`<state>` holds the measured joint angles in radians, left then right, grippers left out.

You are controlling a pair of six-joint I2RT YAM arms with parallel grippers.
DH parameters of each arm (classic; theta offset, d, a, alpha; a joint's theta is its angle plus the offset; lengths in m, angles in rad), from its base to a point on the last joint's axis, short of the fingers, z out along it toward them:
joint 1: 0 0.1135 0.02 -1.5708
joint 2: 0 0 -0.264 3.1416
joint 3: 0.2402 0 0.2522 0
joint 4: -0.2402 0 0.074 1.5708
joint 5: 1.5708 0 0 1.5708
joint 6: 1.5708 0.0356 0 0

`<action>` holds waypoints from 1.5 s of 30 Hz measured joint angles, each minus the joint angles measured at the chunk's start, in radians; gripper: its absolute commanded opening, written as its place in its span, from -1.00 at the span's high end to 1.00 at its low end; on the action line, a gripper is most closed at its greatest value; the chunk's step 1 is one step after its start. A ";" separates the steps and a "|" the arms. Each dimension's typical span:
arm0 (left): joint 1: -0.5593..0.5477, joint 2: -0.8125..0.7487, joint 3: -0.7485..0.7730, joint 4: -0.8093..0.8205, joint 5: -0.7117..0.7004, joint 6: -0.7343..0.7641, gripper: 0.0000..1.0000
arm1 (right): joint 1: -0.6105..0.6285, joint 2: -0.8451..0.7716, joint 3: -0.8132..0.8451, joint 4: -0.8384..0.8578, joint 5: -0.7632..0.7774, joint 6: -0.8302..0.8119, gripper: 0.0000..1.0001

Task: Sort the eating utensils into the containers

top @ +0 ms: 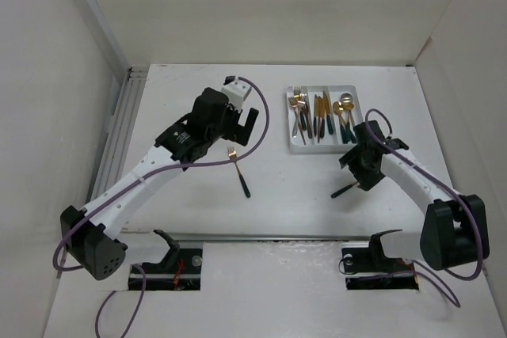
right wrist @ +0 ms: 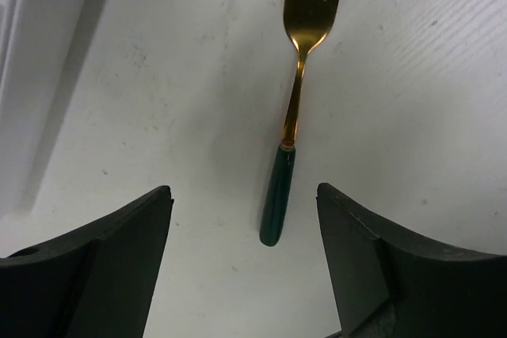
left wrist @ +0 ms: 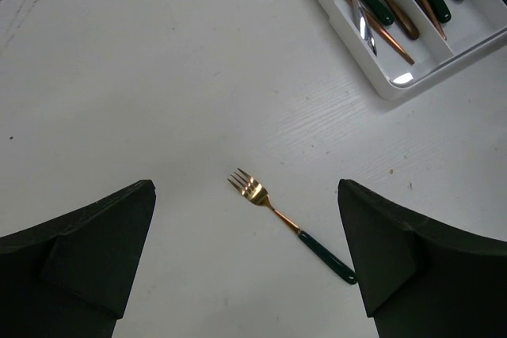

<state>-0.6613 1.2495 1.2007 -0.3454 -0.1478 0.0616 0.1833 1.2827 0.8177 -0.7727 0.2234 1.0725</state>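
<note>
Eating utensils outside the white tray (top: 291, 146) number two, both forks with gold heads and dark green handles, lying flat on the tabletop (top: 277, 211). One fork (right wrist: 297, 100) lies right under the right fingers (right wrist: 242, 191), which are spread wide and hold nothing. Its handle end sits between them and its long axis runs straight ahead, across their closing line. The other fork (left wrist: 289, 223) lies ahead of the left fingers (left wrist: 245, 186), also spread and empty, on a diagonal. The right arm looks better placed to grasp. The tray's three compartments all hold pieces, too overlapped to count.
</note>
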 measured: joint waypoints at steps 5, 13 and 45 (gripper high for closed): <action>0.000 -0.050 -0.004 0.013 -0.007 0.000 -1.00 | 0.015 0.009 -0.032 -0.001 -0.010 0.105 -0.48; 0.000 -0.086 -0.050 0.021 -0.037 0.000 -1.00 | 0.015 0.107 -0.092 0.021 -0.048 0.170 -0.25; 0.013 -0.093 -0.076 0.019 -0.215 -0.075 -1.00 | 0.174 0.087 0.562 0.135 0.092 -0.423 1.00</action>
<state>-0.6487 1.1561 1.1244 -0.3267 -0.3626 -0.0135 0.3576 1.3697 1.3800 -0.6376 0.3157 0.6491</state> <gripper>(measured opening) 0.997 0.154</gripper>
